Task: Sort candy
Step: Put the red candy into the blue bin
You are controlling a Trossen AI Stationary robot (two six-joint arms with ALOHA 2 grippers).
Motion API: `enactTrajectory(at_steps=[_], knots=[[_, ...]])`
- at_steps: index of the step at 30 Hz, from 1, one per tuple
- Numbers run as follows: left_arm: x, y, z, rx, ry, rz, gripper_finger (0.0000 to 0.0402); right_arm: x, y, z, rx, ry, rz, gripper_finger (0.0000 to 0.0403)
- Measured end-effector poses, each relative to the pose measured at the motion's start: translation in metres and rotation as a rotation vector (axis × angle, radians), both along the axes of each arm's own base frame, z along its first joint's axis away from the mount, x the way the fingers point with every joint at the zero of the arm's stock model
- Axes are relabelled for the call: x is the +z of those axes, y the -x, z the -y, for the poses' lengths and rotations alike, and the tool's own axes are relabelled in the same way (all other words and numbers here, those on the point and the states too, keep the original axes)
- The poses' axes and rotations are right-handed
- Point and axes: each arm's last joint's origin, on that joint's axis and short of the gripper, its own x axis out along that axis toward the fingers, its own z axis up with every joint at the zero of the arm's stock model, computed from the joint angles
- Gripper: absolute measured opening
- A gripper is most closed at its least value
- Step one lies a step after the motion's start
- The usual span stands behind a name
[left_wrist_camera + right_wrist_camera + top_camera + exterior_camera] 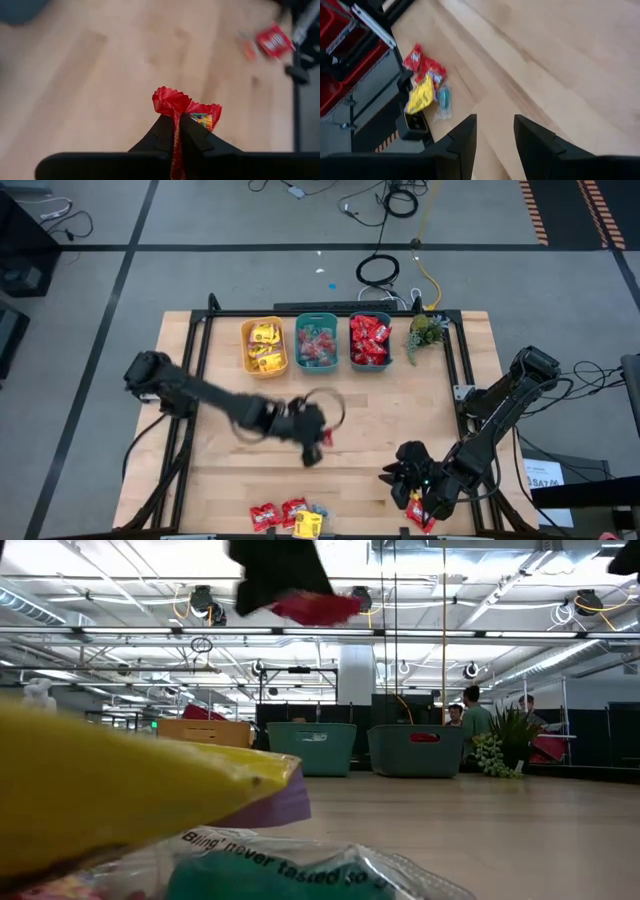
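My left gripper hangs over the middle of the table, shut on a red candy packet, which the low view shows high above the tabletop. My right gripper is open and holds nothing; it hovers over the table's near right part. A small pile of red packets, a yellow packet and a teal-wrapped piece lies flat at the near edge, also seen in the right wrist view. The yellow packet fills the low view's foreground. My left gripper pinches the red packet between its two fingers. The packet's crimped end sticks out past the fingertips. The packet is lifted clear of the table, as the low view shows.
Three bins stand in a row at the far edge: yellow, teal and dark blue-grey, each with candy inside. A small green plant stands to their right. Another red packet lies on the wood. People stand in the room behind.
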Motion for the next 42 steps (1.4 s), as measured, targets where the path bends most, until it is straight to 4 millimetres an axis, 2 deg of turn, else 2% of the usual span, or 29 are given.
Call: enactTrajectory(at_steps=[5, 9, 12, 15, 18, 24, 28, 37, 42], knots=[[0.015, -0.022, -0.065, 0.013, -0.055, 0.048, 0.002, 0.001, -0.001, 0.001, -0.019, 0.017, 0.023, 0.0121], [0.032, -0.035, -0.125, 0.033, -0.095, 0.142, 0.0021, 0.0, -0.003, 0.003, -0.03, 0.021, 0.02, 0.0121], [0.04, -0.044, -0.168, 0.099, -0.133, 0.189, 0.0021, 0.0, -0.005, 0.006, -0.044, 0.025, 0.016, 0.0121], [0.041, -0.057, -0.202, 0.096, -0.164, 0.224, 0.0022, 0.0, -0.007, 0.009, -0.068, 0.02, 0.011, 0.0121], [0.037, -0.071, -0.226, 0.048, -0.182, 0.242, 0.0022, -0.001, -0.009, 0.013, -0.111, -0.001, 0.004, 0.0121], [0.016, -0.099, -0.256, 0.054, -0.191, 0.237, 0.0022, -0.002, -0.013, 0.02, -0.197, -0.054, 0.0, 0.0121], [0.013, -0.11, -0.27, 0.066, -0.225, 0.297, 0.0029, -0.002, -0.015, 0.02, -0.235, -0.097, 0.011, 0.0121], [0.008, -0.114, -0.291, 0.068, -0.287, 0.311, 0.0135, -0.002, -0.015, 0.02, -0.287, -0.161, 0.021, 0.0121], [0.009, -0.114, -0.293, 0.067, -0.303, 0.319, 0.0158, -0.002, -0.015, 0.02, -0.291, -0.163, 0.019, 0.0121]])
